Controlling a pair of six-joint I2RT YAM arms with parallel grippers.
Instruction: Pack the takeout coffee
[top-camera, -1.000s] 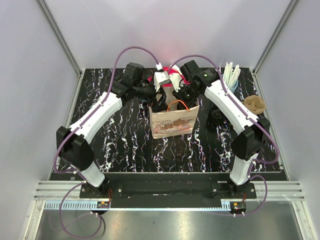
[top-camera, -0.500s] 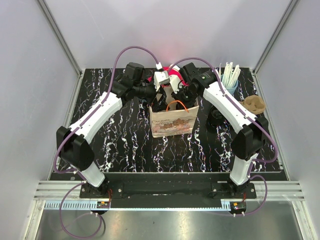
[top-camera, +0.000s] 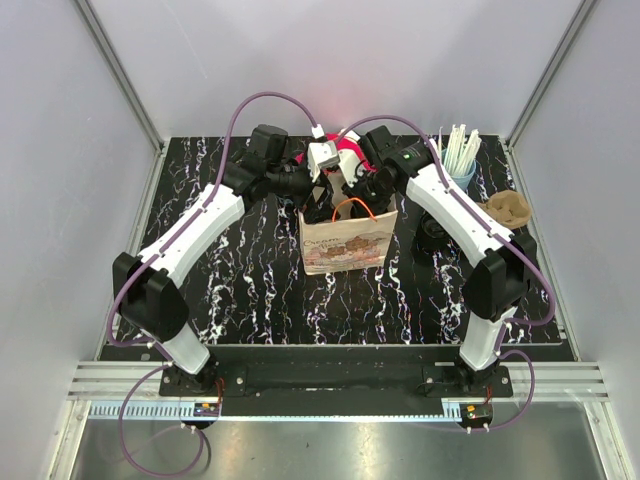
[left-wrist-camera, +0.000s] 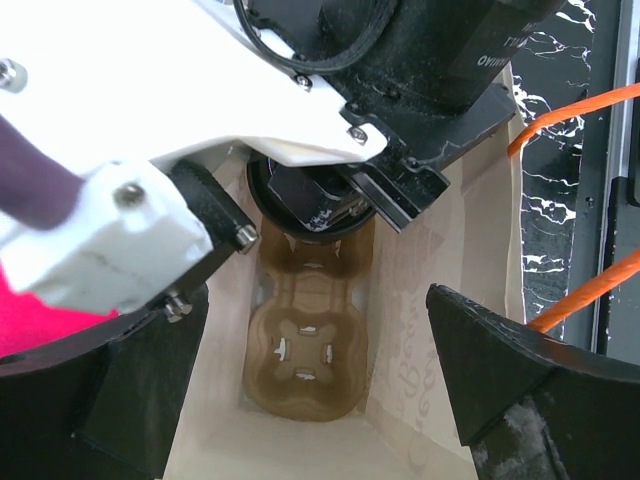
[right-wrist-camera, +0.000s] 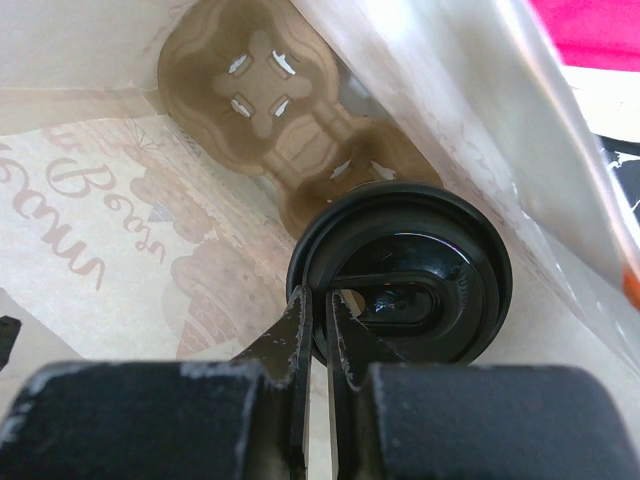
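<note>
A printed paper bag (top-camera: 345, 250) with orange handles (left-wrist-camera: 570, 110) stands open mid-table. On its floor lies a brown cardboard cup carrier (left-wrist-camera: 305, 350) (right-wrist-camera: 260, 110). My right gripper (right-wrist-camera: 325, 310) is shut on the rim of the takeout coffee cup's black lid (right-wrist-camera: 420, 270) and holds the cup inside the bag, over the carrier's far pocket. In the left wrist view that lid (left-wrist-camera: 300, 205) shows just below the right gripper (left-wrist-camera: 400, 190). My left gripper (left-wrist-camera: 315, 400) is open wide at the bag's mouth, with one finger to each side and nothing between them.
A blue cup of white straws (top-camera: 458, 150) stands at the back right. A brown cardboard piece (top-camera: 508, 208) lies near the right edge, and a dark object (top-camera: 432, 232) sits right of the bag. Something pink (top-camera: 345, 148) lies behind the bag.
My right gripper has shifted a little left and down into the bag's mouth with the cup. The left arm and the bag have not moved.
</note>
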